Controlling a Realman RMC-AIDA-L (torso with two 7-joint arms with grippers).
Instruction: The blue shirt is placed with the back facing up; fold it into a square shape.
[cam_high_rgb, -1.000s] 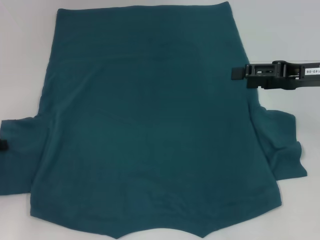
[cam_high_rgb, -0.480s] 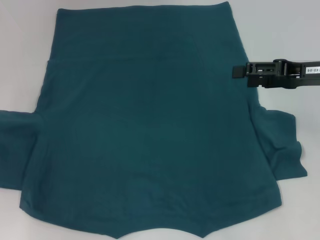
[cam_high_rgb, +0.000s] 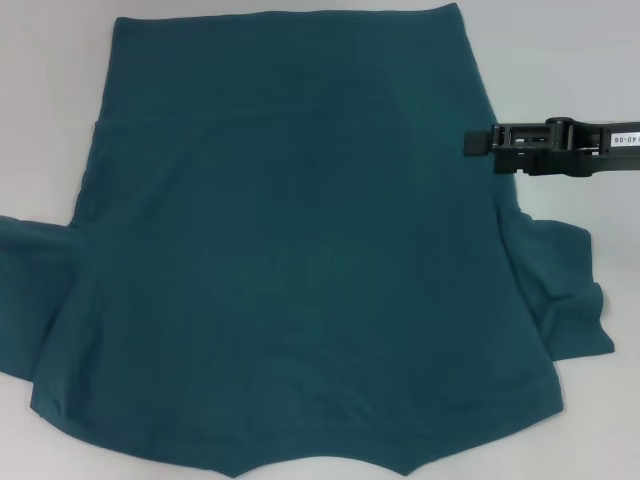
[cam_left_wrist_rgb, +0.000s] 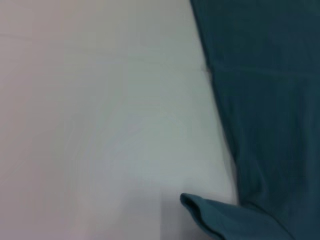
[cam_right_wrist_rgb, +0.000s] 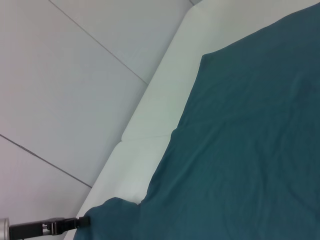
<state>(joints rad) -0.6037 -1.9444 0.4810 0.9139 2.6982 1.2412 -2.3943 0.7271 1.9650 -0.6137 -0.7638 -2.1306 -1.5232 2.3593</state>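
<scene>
One teal-blue shirt, plain-side up, sleeves rumpled

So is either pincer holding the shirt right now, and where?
Yes, the left one, by the left sleeve. The right pincer sits at the right side edge of the shirt, but a grip isn't visible. In the right wrist view, the left pincer touches the left sleeve.

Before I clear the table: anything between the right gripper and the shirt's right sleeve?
No. The head view shows bare white table between the right gripper and the blue sleeve.
</scene>
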